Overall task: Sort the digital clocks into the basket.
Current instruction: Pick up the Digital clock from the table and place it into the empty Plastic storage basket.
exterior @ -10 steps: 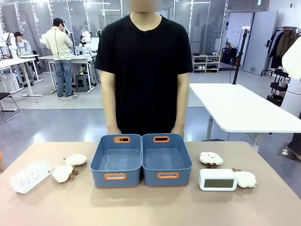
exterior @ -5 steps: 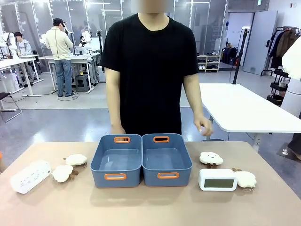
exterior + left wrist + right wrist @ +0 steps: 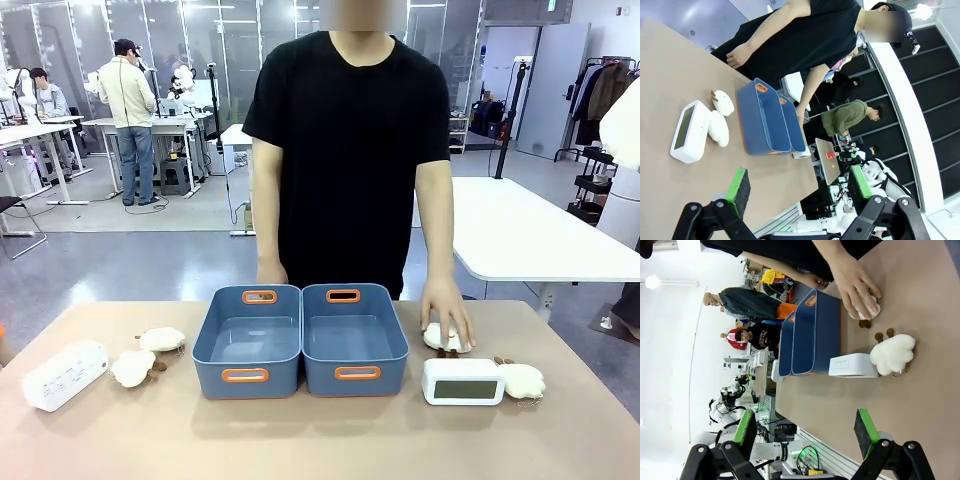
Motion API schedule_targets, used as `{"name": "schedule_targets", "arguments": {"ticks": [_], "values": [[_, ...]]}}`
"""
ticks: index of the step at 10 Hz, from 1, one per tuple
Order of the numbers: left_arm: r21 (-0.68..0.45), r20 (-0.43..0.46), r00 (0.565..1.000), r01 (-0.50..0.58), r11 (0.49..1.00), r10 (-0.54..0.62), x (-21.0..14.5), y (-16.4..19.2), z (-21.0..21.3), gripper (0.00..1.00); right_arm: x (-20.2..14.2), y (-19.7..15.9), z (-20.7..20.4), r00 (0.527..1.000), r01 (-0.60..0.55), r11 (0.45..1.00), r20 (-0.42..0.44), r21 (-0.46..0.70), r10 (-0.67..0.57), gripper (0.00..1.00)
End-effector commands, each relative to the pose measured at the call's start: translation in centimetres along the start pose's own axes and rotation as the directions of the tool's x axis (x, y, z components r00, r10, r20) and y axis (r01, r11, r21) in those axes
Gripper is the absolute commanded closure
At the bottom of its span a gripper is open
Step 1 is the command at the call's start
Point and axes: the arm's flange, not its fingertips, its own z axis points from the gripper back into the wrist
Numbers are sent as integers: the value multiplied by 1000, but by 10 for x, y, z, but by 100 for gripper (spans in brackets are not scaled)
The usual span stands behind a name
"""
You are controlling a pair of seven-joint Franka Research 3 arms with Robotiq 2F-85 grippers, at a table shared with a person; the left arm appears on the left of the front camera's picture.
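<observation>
Left gripper [image 3: 799, 184] and right gripper [image 3: 805, 430] both gape, empty (nothing between the pads [image 3: 738, 184]); a hand [image 3: 447, 312] covers the plush [image 3: 441, 343] behind the clock [image 3: 462, 381], near the right basket [image 3: 398, 330].

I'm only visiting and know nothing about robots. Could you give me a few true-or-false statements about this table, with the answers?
1. The left basket and the right basket are both empty. True.
2. One digital clock already lies in a basket. False: the larger clock stands on the table to the right of the baskets, and the slimmer clock lies at the far left.
3. The person's hand rests on a cloud plush toy. True.
4. The right gripper is clamped on a clock. False: its jaws stand open with nothing between them.
5. The left gripper is open. True.
</observation>
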Motion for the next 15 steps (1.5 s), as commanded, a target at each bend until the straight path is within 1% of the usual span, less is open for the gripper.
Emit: {"name": "schedule_targets", "arguments": {"ticks": [1,6,7,8,9,10,11,12,13,14,15], "values": [[-14,-1,1000,8,1000,-8,1,-2,1,0,0,1,0,1000,-6,1000,-4,6,6,0],[-14,-1,1000,8,1000,-8,1,-2,1,0,0,1,0,1000,-6,1000,-4,6,6,0],[0,0,1000,0,1000,0,0,0,0,0,0,1,0,1000,-6,1000,-4,6,6,0],[83,-83,992,100,992,-93,14,-26,-7,0,0,1,0,1000,-6,1000,-4,6,6,0],[234,-253,945,267,935,-207,28,-49,-19,0,0,1,0,1000,-6,1000,-4,6,6,0],[325,-366,896,376,868,-252,42,-68,-33,0,0,1,0,1000,-6,1000,-4,6,6,0],[393,-507,807,528,753,-301,52,-82,-51,0,0,1,0,1000,-6,1000,-4,6,6,0],[405,-626,703,663,629,-338,51,-89,-73,0,0,1,0,1000,-6,1000,-4,6,6,0],[408,-702,614,762,502,-361,50,-90,-96,0,0,1,0,1000,-6,1000,-4,6,6,0],[371,-761,543,812,450,-353,42,-88,-116,0,0,1,0,1000,-6,1000,-4,6,6,0],[347,-821,467,865,362,-328,26,-83,-138,0,0,1,0,1000,-6,1000,-4,6,6,0]]}}
